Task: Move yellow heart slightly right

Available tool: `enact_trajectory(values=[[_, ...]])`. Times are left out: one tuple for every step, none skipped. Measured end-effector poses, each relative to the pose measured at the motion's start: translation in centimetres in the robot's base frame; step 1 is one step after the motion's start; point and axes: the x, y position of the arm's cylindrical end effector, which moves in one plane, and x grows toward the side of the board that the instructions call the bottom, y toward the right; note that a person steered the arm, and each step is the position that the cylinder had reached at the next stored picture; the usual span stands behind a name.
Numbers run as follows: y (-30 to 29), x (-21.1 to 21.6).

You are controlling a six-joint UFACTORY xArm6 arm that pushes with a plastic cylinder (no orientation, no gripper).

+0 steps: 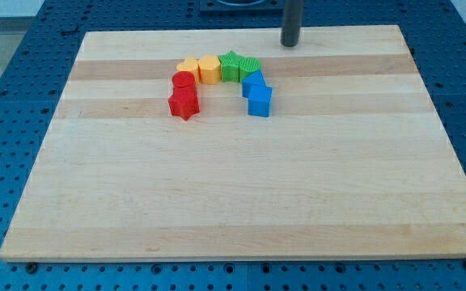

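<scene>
Yellow heart (188, 66) in the block arch, my tip (289, 44) well apart to its right, touching nothing, no pincer fitted

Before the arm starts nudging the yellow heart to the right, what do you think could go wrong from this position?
1. The yellow heart sits packed against the yellow hexagon on its right, so a rightward push would likely drive the green blocks along too.
2. My tip stands at the view's top, right of the arc; getting to the heart's left side risks clipping the other yellow block.
</scene>
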Motion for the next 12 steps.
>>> enact_trajectory(values=[[-3.0,-0.1],[-6.2,-0.1],[-9.8,-0.1],[-12.6,0.0],[-13.6,0.6],[-15.7,2.1],[-17.5,3.1],[-18.9,4.0],[-19.1,4.5],[-18.9,4.9],[-18.9,5.3],[-18.9,5.8]])
